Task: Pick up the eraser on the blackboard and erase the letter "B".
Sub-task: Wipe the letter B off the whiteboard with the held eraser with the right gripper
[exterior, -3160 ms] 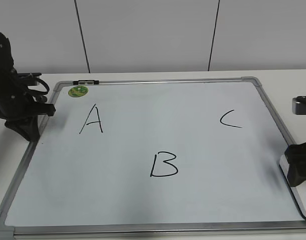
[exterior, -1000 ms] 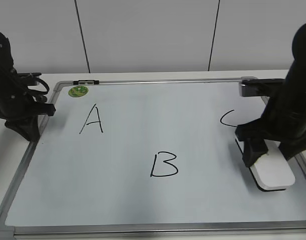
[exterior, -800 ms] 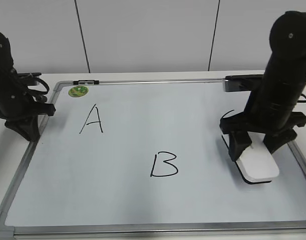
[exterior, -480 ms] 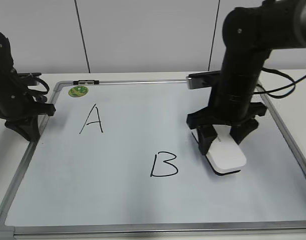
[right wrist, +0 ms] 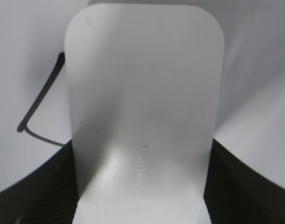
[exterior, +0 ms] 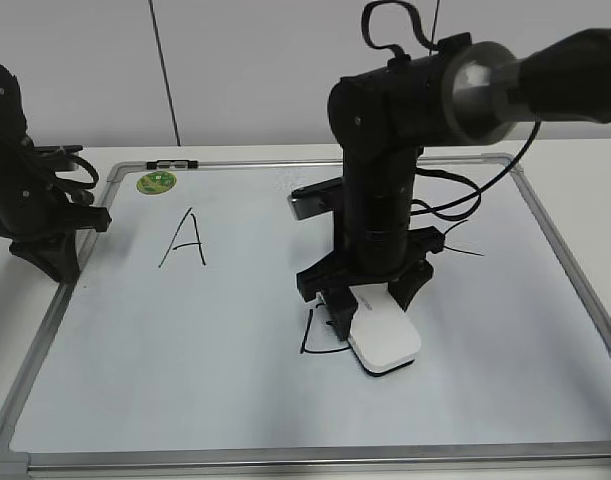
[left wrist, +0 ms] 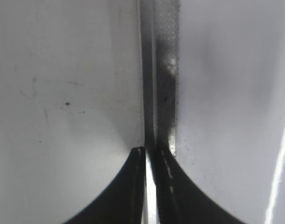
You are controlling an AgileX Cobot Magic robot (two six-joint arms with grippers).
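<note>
The white eraser [exterior: 383,340] lies flat on the blackboard [exterior: 185,340], over the right part of the letter "B" [exterior: 309,338]. Only the B's left strokes show. My right gripper [exterior: 370,300] is shut on the eraser, with a finger on each long side. In the right wrist view the eraser [right wrist: 142,93] fills the middle between my dark fingers [right wrist: 39,191], and a black stroke of the B [right wrist: 39,112] shows to its left. My left gripper [exterior: 47,240] rests at the board's left edge. In the left wrist view it is shut [left wrist: 150,150] over the grey frame [left wrist: 161,70].
The letter "A" [exterior: 188,240] is at the left of the board. A green round sticker [exterior: 156,182] and a black clip [exterior: 171,163] sit at the top left corner. My right arm hides part of the "C"; two strokes show.
My right gripper has carried the eraser leftward across the board, from the right edge past the C onto the B. The left arm has not moved.
</note>
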